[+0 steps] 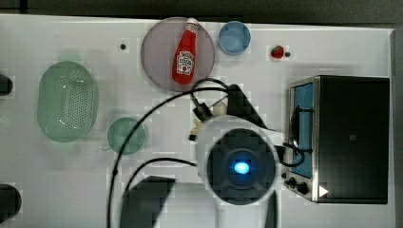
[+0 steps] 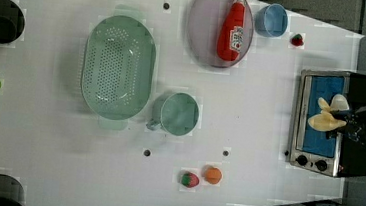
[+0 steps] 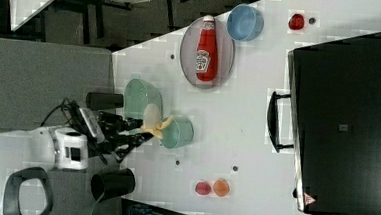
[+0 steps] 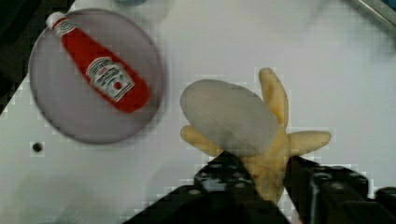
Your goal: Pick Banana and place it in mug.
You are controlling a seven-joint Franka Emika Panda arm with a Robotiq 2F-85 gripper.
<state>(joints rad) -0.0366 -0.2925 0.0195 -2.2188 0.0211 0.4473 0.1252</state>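
Note:
The Banana [image 4: 233,121] is a pale cream piece with yellow peel flaps spread around it. My gripper [image 4: 266,176] is shut on its lower end, one black finger on each side. It hangs above the white table, and the left view shows the Banana [image 2: 326,120] in front of the toaster oven. In the right view the Banana [image 3: 153,121] is just beside the mug [image 3: 178,133], at the gripper [image 3: 138,133] tip. The mug [image 1: 126,135], round and teal-green, stands upright at the top view's left of my arm, and bits of the Banana [image 1: 219,109] show past the wrist.
A ketchup bottle [image 1: 184,53] lies on a purple plate [image 1: 157,61], with a blue cup [image 1: 234,37] and a strawberry [image 1: 277,52] beside it. A green perforated basket [image 1: 67,101] sits beyond the mug. The toaster oven [image 1: 351,137] stands at the top view's right. An orange ball [image 2: 212,175] lies near the edge.

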